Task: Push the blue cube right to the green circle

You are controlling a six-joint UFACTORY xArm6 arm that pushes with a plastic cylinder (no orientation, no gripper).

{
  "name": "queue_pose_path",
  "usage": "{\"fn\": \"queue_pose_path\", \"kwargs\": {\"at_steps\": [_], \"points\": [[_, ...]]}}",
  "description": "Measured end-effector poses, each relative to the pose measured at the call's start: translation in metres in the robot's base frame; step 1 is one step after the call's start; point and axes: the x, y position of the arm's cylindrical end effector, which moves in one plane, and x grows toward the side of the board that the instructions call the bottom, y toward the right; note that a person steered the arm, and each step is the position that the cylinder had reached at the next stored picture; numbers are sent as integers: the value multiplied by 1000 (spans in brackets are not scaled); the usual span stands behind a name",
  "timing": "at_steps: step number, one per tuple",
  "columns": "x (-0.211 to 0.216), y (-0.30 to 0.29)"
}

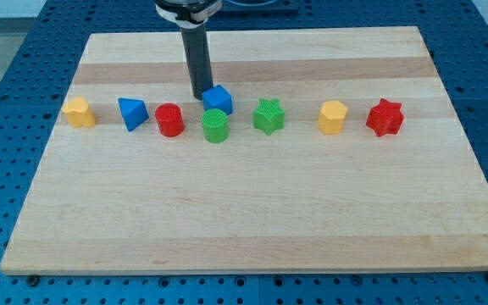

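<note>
The blue cube [218,99] sits on the wooden board [252,220], just above the green circle [215,125] and touching or nearly touching it. My tip [200,96] is at the cube's left side, against it or very close. The dark rod rises from there to the view's top.
In one row across the board: a yellow block [79,112] at the far left, a blue triangle [132,113], a red cylinder [169,120], a green star [268,116], a yellow hexagon [332,117], a red star [385,117].
</note>
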Motion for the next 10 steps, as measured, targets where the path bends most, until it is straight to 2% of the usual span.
{"fn": "queue_pose_path", "kwargs": {"at_steps": [6,10], "points": [[26,60],[45,65]]}}
